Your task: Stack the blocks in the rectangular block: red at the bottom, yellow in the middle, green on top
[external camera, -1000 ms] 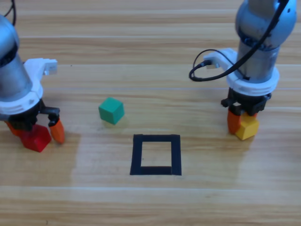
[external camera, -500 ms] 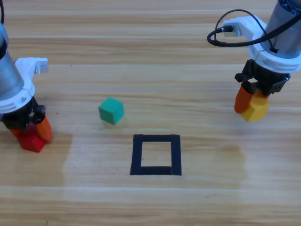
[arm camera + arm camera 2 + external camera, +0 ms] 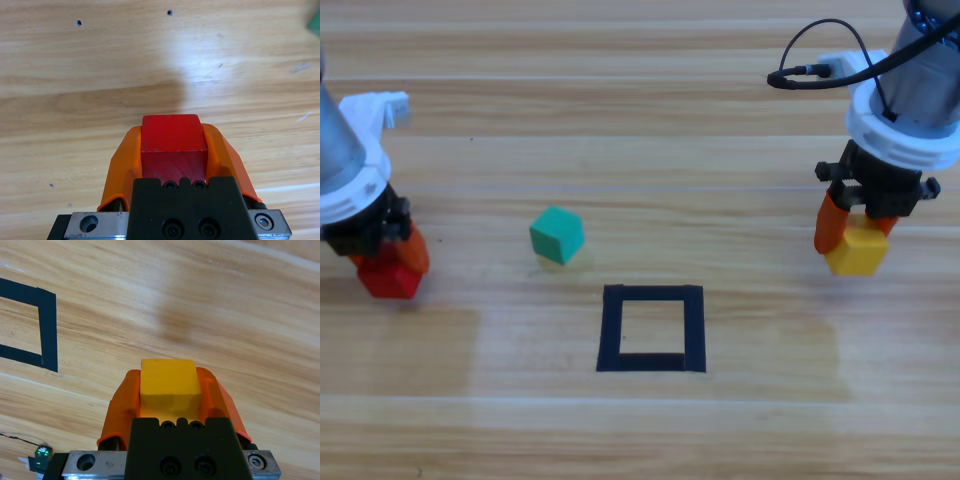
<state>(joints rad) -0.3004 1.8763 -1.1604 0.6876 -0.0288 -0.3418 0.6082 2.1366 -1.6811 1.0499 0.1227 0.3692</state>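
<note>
Both claws loaded, each holding one cube over the wooden worktop (image 3: pixel 650 130).

At far left, the left claw (image 3: pixel 388 262) is closed on the red cube (image 3: pixel 390 278), its orange jaws pressed against two opposite faces. At right, the right claw (image 3: pixel 850 240) grips the yellow cube (image 3: pixel 856 250) the same way. The teal-green cube (image 3: pixel 556 235) rests free on the worktop between the two arms, nearer the left one, just up and left of the black tape frame (image 3: pixel 651 328), inside which only bare wood shows.
</note>
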